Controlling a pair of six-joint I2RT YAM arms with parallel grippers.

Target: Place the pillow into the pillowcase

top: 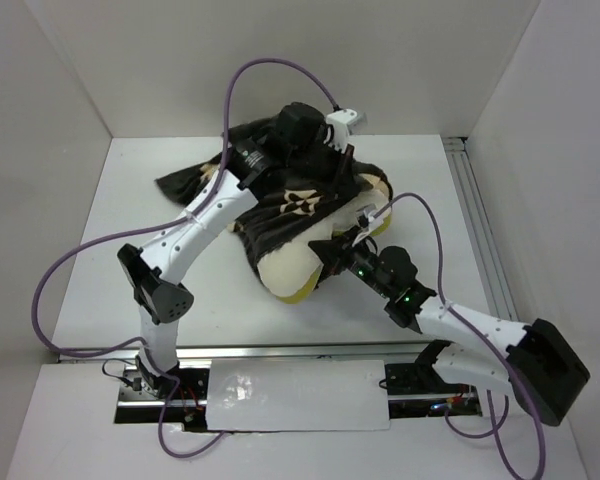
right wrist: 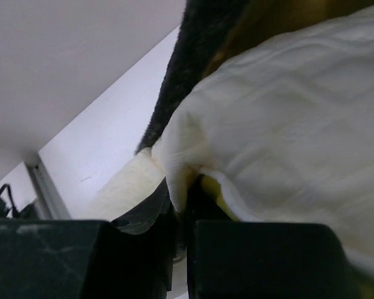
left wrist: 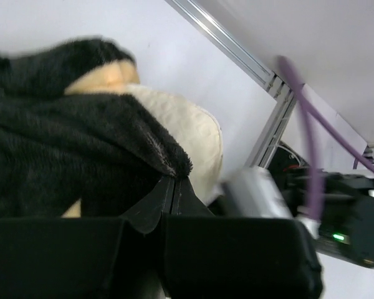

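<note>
The dark pillowcase (top: 290,205) with tan motifs lies bunched at the middle of the table, over the far part of the cream pillow (top: 285,272). The pillow's near end sticks out bare toward me. My left gripper (top: 325,150) is at the far side, shut on the plush edge of the pillowcase (left wrist: 81,143), its fingertips (left wrist: 174,180) pinched together on the fabric; the pillow (left wrist: 187,131) shows just behind. My right gripper (top: 327,250) is at the pillow's near right side, shut on a fold of the pillow (right wrist: 287,124) between its fingertips (right wrist: 182,202).
An aluminium rail (top: 480,230) runs along the table's right edge, also seen in the left wrist view as a rail (left wrist: 268,131). White walls close in the left, back and right. Purple cables loop above both arms. The right arm (left wrist: 349,212) is close to the left gripper.
</note>
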